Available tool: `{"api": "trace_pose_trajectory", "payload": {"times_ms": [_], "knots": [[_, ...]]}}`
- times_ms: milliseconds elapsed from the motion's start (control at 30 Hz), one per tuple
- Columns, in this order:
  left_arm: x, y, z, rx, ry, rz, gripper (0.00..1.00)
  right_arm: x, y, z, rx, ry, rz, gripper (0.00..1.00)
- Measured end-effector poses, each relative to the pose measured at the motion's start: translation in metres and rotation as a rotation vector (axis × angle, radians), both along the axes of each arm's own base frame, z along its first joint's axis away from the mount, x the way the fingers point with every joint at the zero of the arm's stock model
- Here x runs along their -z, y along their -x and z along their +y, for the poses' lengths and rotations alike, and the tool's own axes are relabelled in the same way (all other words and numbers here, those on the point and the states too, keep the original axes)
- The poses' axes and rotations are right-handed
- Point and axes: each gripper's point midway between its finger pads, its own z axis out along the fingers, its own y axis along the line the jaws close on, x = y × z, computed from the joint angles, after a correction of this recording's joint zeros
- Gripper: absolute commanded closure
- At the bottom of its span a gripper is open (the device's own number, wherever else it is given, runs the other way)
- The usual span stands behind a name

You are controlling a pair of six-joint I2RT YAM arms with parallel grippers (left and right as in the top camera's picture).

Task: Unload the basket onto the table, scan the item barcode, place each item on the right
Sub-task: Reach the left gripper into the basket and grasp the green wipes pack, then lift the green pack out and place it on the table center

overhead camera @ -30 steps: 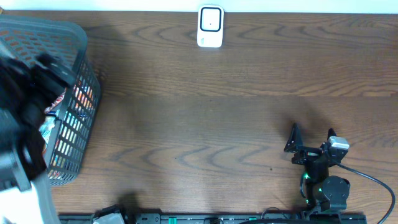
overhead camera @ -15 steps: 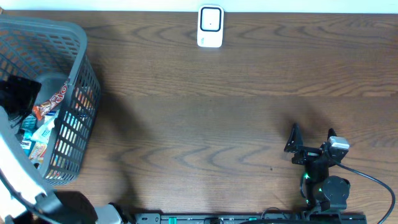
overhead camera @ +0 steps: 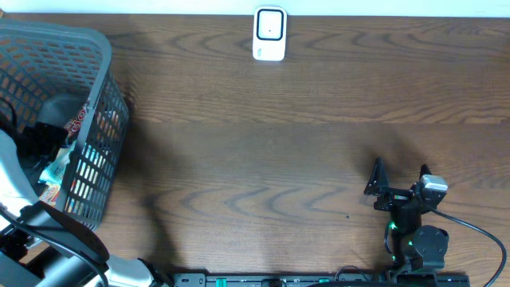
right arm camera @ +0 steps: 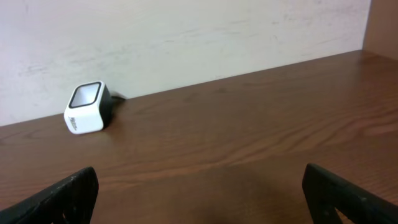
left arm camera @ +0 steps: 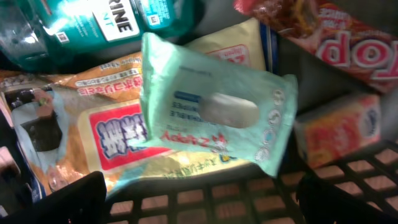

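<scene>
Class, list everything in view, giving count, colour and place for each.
table: one, brown wood, under everything
basket: one, grey mesh, table's left end
scanner: one, white, far edge
wipes pack: one, pale green, topmost in basket
bottle: one, teal, in basket
snack bag: one, orange, under wipes pack
packet: one, red, in basket
box: one, orange, by basket wall
left pincer: one, black, open inside basket
right pincer: one, black, open, near right

Below me, the teal bottle point(left arm camera: 93, 25) reads "RINE" on its white label. The red snack bag point(left arm camera: 348, 43) shows big white-edged "OP". The mint wipes pack point(left arm camera: 214, 112) has upside-down print, possibly "HAPPY".
</scene>
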Motion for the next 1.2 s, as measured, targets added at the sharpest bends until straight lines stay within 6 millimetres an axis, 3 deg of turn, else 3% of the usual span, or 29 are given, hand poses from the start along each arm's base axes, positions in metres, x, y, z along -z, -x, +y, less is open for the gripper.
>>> {"api": "trace_pose_trajectory", "payload": {"times_ms": [167,367,467,567,733,800,867,1033,1200], "knots": [[0.018,0.003,0.009,-0.001,-0.015,-0.011,0.02,0.0,0.0,0.0,0.0,0.0,0.0,0.01],[0.053,0.012,0.0,0.004,0.013,0.004,0.0,0.0,0.0,0.0,0.0,0.0,0.0,0.01],[0.063,0.012,-0.003,0.003,0.021,0.001,0.25,0.0,0.0,0.0,0.0,0.0,0.0,0.01],[0.066,0.009,-0.003,0.016,0.02,-0.016,0.56,0.0,0.0,0.0,0.0,0.0,0.0,0.01],[0.066,0.006,0.001,0.024,0.007,-0.027,0.58,0.0,0.0,0.0,0.0,0.0,0.0,0.01],[0.067,0.005,0.002,0.031,-0.001,-0.033,0.4,0.0,0.0,0.0,0.0,0.0,0.0,0.01],[0.07,0.003,0.003,0.027,-0.01,-0.043,0.38,0.0,0.0,0.0,0.0,0.0,0.0,0.01],[0.079,0.001,0.002,0.026,-0.015,-0.067,0.92,0.0,0.0,0.0,0.0,0.0,0.0,0.01],[0.078,0.001,0.002,0.031,-0.018,-0.073,0.93,0.0,0.0,0.0,0.0,0.0,0.0,0.01]]}}
